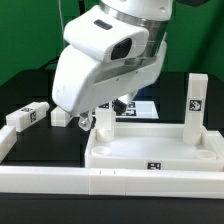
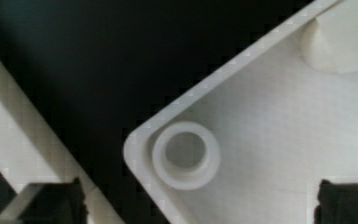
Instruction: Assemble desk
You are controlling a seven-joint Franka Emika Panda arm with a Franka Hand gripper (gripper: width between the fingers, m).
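Wrist view: my jaws hang spread above the panel point(image 2: 274, 120) at its corner socket point(image 2: 185, 155); plastic looks stiff, light, slick; I'd pinch its rim point(image 2: 220, 85).

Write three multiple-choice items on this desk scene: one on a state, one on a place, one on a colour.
1. The gripper is: A shut on a leg; B open; C shut on a screwdriver.
2. The upright tagged leg stands: A at the panel's corner on the exterior view's right; B in the gripper; C lying flat.
3. The table surface is: A red; B yellow; C black.
Key: 1 B, fingers apart, nothing between; 2 A, it rises there; 3 C, dark around the parts.
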